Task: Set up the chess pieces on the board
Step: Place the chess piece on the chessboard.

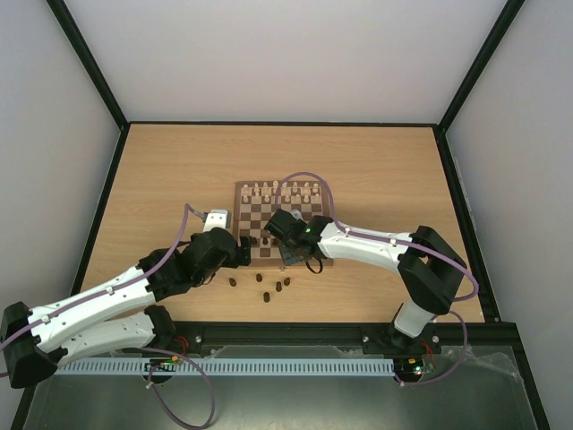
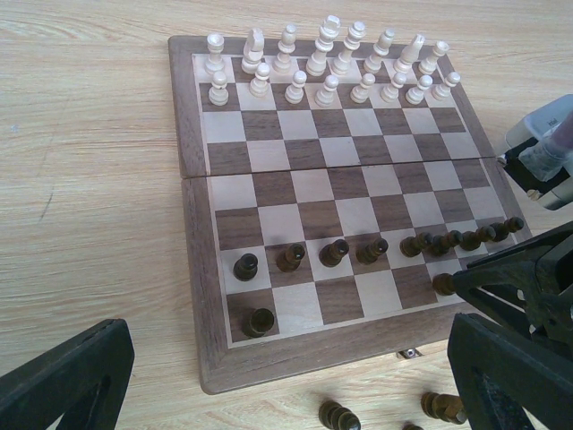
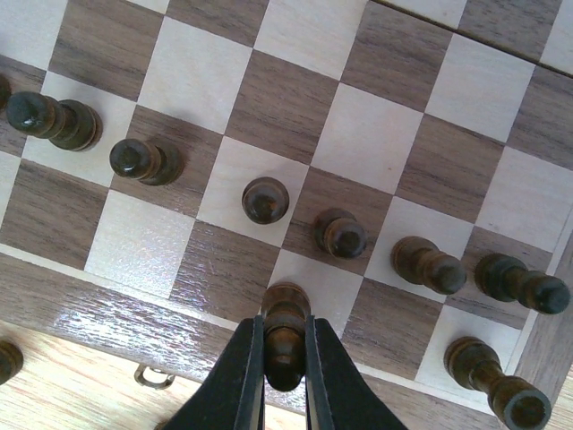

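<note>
Dark brown chess piece (image 3: 286, 311) clamped between the jaws of right gripper (image 3: 285, 328) on the board (image 3: 116, 305); left gripper (image 2: 286, 376) jaws apart

1 board (image 2: 199, 269), 16 cream pieces (image 2: 327, 90), 16 dark pieces (image 2: 334, 252)

Pale wood tabletop (image 1: 385, 161), plain white walls (image 1: 286, 54), black corner posts (image 1: 89, 61)
</note>
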